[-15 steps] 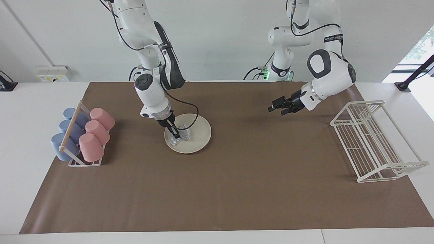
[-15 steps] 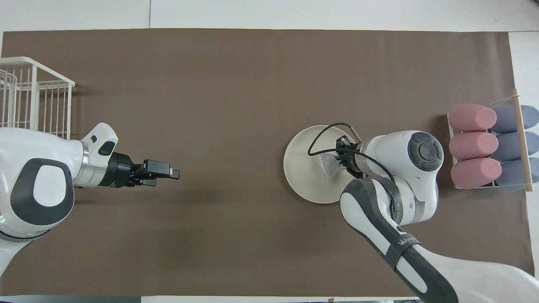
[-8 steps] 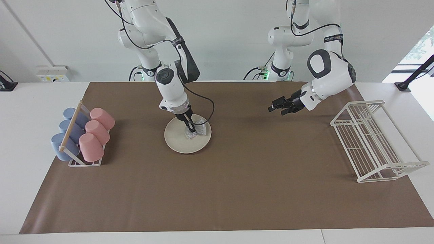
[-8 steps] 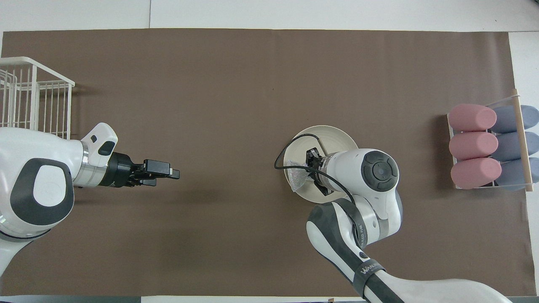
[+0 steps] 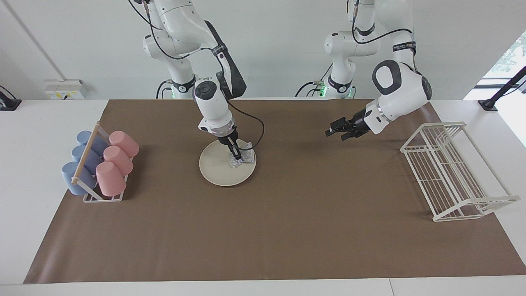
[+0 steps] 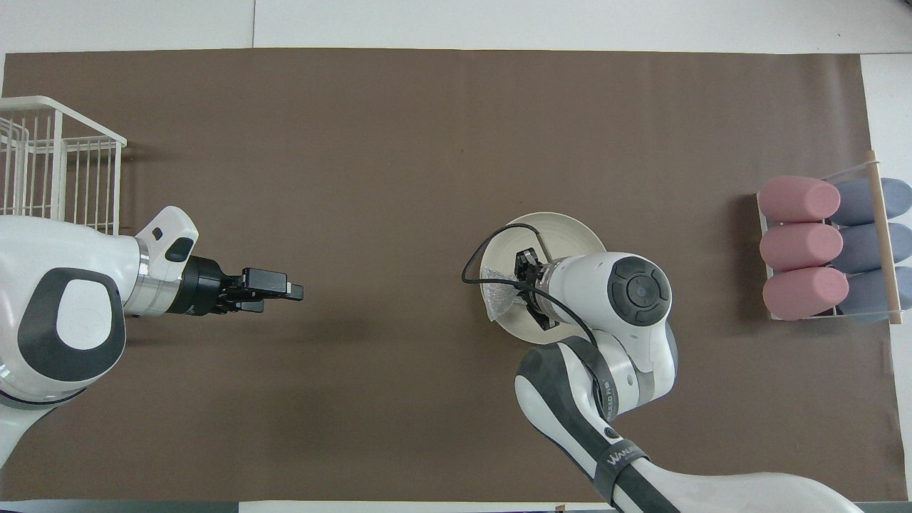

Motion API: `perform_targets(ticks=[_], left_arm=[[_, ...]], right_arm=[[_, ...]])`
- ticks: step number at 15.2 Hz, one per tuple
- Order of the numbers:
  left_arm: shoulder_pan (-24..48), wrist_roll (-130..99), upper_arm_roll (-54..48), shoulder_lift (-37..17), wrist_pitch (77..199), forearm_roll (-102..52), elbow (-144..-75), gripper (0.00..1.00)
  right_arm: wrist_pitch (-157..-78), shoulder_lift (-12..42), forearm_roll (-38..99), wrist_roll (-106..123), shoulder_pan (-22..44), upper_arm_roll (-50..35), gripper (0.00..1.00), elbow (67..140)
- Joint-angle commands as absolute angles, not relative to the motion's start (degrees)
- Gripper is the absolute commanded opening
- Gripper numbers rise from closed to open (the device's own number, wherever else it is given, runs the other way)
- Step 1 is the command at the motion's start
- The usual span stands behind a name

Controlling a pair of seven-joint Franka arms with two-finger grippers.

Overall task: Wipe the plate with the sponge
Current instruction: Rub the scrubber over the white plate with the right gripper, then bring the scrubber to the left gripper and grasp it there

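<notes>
In the facing view, the plate (image 5: 224, 169) is seen lying flat on the brown mat (image 5: 287, 230) that covers the table (image 5: 33, 172), toward the right arm's end and beside the cup rack (image 5: 91, 181). The sponge (image 5: 243, 158) is pressed onto the plate at the rim that faces the left arm's end of the table. The right gripper (image 5: 236, 155) is brought down onto it, and its jaws are clenched on the sponge. The left gripper (image 5: 333, 132) is held in the air over bare mat, between the plate and the white wire rack (image 5: 452, 172); this arm waits, and its jaws are parted. Three pink cups (image 5: 116, 161) and three blue cups (image 5: 84, 158) are laid on their sides in the cup rack. In the overhead view, the plate (image 6: 563, 228) is partly covered by the right arm's wrist, and the sponge (image 6: 501, 299) is seen at the plate's edge toward the left arm's end, with a corner reaching out over the mat (image 6: 427, 142). The right gripper (image 6: 526, 296) is shown gripping the sponge from the plate's side. The left gripper (image 6: 274, 291) is shown pointing toward the plate, well apart from it, with the wire rack (image 6: 50, 164) beside its arm. The pink cups (image 6: 801, 246) are shown lying nearer the plate than the blue cups (image 6: 873, 246).
</notes>
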State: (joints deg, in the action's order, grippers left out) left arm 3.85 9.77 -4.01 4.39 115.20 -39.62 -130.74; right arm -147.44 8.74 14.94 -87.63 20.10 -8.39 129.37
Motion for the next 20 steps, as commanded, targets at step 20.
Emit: perform_targets(ticks=[20], left_arm=[[7.20, 23.89, -4.57, 2.82, 103.36, -76.97, -127.18, 1.00]], right_arm=[[-108.11, 13.27, 1.23, -123.66, 32.16, -8.44, 0.00, 88.95]])
